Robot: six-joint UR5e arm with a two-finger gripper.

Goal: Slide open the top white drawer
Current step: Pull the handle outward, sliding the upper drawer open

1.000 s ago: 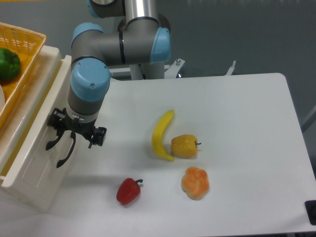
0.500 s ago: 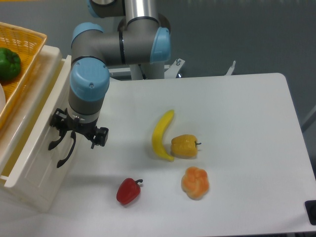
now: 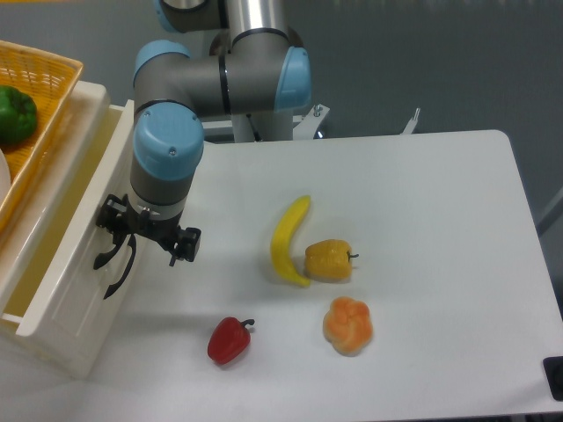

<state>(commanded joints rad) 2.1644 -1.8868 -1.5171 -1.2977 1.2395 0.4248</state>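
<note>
Hand (image 3: pixel 119 248) down at drawer handle (image 3: pixel 117 272)

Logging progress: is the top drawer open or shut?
Partly open: the top drawer juts out from the cabinet, showing its inside. The tool is at its handle.

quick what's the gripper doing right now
Gripper: at the top white drawer's black handle; it is open, not clamped on it.

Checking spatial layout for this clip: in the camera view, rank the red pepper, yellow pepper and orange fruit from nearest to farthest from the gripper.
Measured from the gripper:
1. Red pepper, below and right of it.
2. Yellow pepper, out to its right, touching the banana.
3. Orange fruit, farthest, toward the table's front.
</note>
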